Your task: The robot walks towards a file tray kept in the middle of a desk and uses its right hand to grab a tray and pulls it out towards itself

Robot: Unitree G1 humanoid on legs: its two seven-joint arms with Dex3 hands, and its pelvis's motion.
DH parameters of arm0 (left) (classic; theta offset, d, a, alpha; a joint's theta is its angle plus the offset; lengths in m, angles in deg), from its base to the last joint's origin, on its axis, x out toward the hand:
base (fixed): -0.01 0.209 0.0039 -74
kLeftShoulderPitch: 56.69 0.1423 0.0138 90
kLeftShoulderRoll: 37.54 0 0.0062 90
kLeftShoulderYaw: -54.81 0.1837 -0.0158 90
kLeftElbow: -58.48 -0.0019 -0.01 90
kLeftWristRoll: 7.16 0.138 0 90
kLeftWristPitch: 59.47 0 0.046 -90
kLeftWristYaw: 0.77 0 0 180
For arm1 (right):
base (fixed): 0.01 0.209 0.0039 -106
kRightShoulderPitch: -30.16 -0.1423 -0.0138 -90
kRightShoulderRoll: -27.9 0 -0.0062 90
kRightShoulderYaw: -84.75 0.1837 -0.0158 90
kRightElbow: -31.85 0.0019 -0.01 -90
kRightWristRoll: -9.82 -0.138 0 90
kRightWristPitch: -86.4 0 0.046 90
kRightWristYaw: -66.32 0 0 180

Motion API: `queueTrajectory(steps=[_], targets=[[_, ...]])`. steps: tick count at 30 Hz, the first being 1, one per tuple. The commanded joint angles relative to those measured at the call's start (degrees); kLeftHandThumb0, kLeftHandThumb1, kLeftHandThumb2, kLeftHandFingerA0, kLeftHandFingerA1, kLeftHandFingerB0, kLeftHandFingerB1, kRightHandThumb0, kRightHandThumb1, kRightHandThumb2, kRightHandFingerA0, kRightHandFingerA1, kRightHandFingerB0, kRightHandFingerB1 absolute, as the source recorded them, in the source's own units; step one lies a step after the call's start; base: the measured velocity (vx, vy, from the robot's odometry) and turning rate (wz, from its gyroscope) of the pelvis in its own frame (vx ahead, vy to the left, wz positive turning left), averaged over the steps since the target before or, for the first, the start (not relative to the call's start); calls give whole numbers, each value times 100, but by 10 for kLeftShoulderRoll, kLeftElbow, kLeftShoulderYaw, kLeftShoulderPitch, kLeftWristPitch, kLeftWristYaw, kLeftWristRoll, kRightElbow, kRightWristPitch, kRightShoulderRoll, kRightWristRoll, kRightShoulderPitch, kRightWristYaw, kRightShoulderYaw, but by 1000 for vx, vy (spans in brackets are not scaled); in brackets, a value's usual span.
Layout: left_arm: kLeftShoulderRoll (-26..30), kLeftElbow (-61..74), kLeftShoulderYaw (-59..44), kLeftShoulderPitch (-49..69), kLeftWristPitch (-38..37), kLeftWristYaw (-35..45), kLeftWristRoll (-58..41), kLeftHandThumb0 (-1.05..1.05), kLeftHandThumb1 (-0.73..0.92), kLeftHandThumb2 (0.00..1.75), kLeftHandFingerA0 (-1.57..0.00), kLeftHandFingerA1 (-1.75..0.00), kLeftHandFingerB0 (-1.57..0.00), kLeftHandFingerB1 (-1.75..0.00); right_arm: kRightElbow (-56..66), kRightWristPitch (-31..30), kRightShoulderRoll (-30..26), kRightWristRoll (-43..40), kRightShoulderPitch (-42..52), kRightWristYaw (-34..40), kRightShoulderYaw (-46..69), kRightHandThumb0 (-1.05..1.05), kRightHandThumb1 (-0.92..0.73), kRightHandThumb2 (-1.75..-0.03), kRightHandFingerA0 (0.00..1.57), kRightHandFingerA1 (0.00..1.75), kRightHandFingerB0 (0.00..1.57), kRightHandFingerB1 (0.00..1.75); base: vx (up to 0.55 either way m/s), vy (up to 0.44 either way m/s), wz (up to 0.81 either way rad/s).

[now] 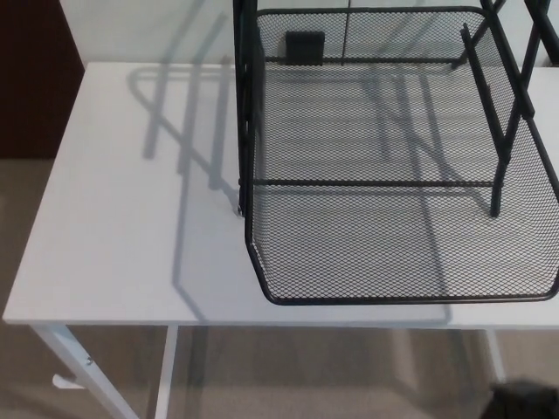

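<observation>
The black wire-mesh file tray (402,236) has a fine diamond grid pattern. The flat rectangular desk (122,244) is plain white, with grey shadow stripes. Beige floor (17,367) shows below.

White desk (113,218) on white legs (74,367), beige floor (17,218), pale wall (148,30) behind.

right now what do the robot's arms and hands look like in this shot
Almost nothing of them shows. The only possible trace is a dark, blurry shape at the bottom right corner, below the white desk edge; it is too cropped to tell whether it is a hand. No left arm is visible. The black mesh file tray fills the upper right of the view.
</observation>
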Motion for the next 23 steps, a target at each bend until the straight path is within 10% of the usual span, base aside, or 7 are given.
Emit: queueTrajectory(steps=[1, 4, 10, 17, 18, 19, 23], targets=[[19, -80, -7, -12, -34, 10, -5, -46, 67, 60, -49, -40, -42, -37, -204, -2, -85, -1330, 51, -712, 772, 0, -38, -51, 124, 130, 109, 87, 0, 0, 0], [19, -70, -9, -10, -31, 13, -9, -46, 66, 60, -49, -40, -43, -37, -149, 128, -128, -1051, 178, -613, 625, -37, -54, -55, 131, 78, 105, 73, 0, 0, 0], [33, -9, -17, 9, -9, 41, -23, -47, 68, 60, -46, -40, -39, -37, -264, 27, -101, -591, 6, -375, 270, -41, -49, -81, 113, 90, 93, 82, 0, 0, 0], [46, -52, -41, -28, -12, 61, -47, -48, 68, 60, -46, -40, -39, -36, -603, -14, -14, -400, -207, -342, 133, -32, -61, -58, 98, 63, 74, 51, 0, 0, 0], [46, -62, -45, -29, -16, 61, -51, -47, 52, 89, -40, -56, -26, -48, -641, -26, -4, -384, -222, -343, 127, -33, -63, -58, 90, 59, 70, 50, 0, 0, 0], [46, -73, -48, -31, -20, 60, -53, -46, 68, 60, -45, -40, -37, -36, -679, -24, 4, -373, -237, -340, 123, -32, -64, -59, 74, 53, 60, 45, 0, 0, 0], [43, -141, -70, -43, -43, 47, -68, -52, 50, 85, -32, -51, -20, -45, -841, -12, 37, -340, -297, -326, 115, -23, -51, -96, 4, 49, 0, 46, 0, 0, 0]])
